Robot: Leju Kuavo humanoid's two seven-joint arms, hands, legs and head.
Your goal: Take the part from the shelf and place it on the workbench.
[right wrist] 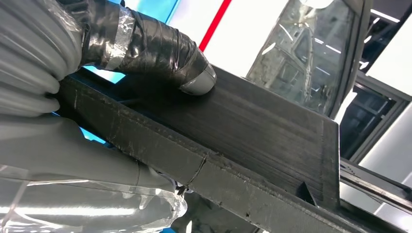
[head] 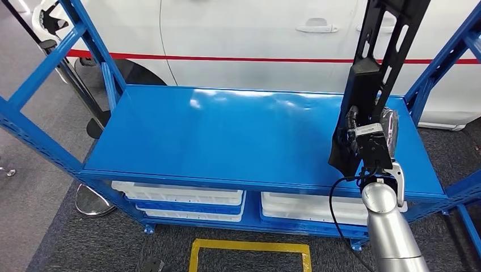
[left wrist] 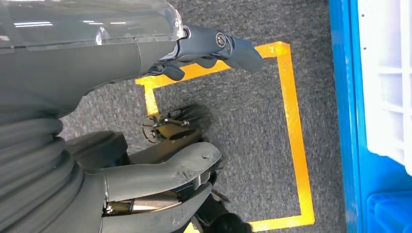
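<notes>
- My right hand (head: 370, 148) is clamped on the long black part (head: 379, 62), held upright above the blue tabletop (head: 227, 136).
- My left hand (left wrist: 160, 111) hangs empty, fingers apart.
- Risk, as I judge it: the tall part levers in the low grip and tips on contact.

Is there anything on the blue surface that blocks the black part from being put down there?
Nothing visible does. The right robot hand holds the black part upright over the right end of the blue surface, which is bare beneath and beside it. The white trays sit on the level below, out of the way.
</notes>
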